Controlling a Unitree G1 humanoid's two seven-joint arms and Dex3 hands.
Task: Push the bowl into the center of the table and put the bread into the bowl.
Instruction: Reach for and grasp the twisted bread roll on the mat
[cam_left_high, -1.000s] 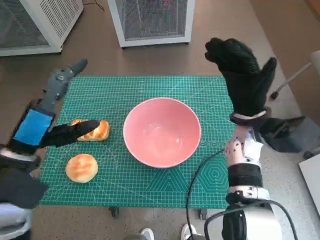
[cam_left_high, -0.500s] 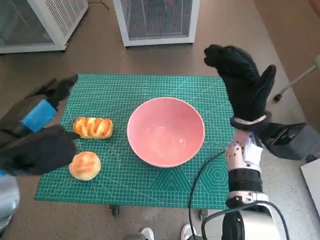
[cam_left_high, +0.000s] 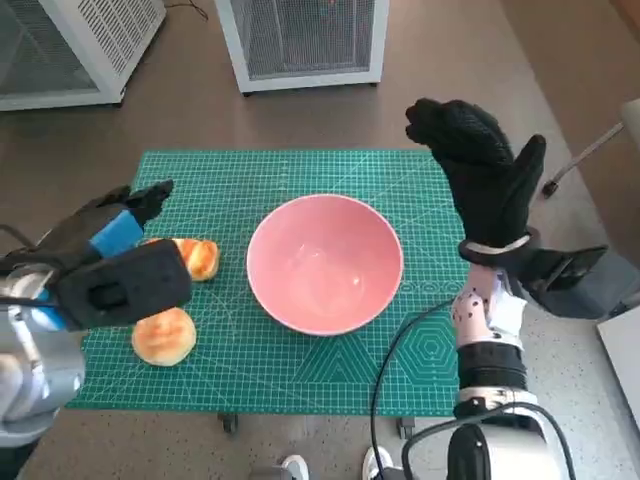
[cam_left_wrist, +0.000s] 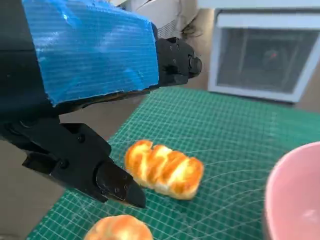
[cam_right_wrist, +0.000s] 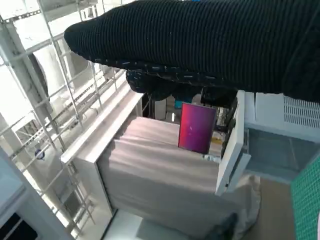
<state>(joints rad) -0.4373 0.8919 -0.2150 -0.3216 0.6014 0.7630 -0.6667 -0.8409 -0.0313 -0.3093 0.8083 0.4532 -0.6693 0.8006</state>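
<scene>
I see the pink bowl (cam_left_high: 325, 263) mid-mat. My left hand (cam_left_high: 112, 262) hovers empty, fingers spread, over the braided bread loaf (cam_left_wrist: 164, 169) at left; my right hand (cam_left_high: 478, 170) is raised, open.

A green cutting mat (cam_left_high: 300, 370) printed with a pale grid covers the surface nearly from edge to edge. Beyond the far edge, two white cabinets with mesh fronts stand on the brown floor (cam_left_high: 440, 60): one (cam_left_high: 305, 40) opposite the middle of the far edge, the other (cam_left_high: 70, 45) off the far left corner. A black cable (cam_left_high: 392, 365) curves over the mat near the right end of the near edge. Off the right edge, the dark grey object (cam_left_high: 575, 280) is the camera housing on my right wrist. In the right wrist view, a magenta panel (cam_right_wrist: 197, 127) stands beside a white cabinet door (cam_right_wrist: 232, 150), with pale metal racking (cam_right_wrist: 55, 100) nearby.
</scene>
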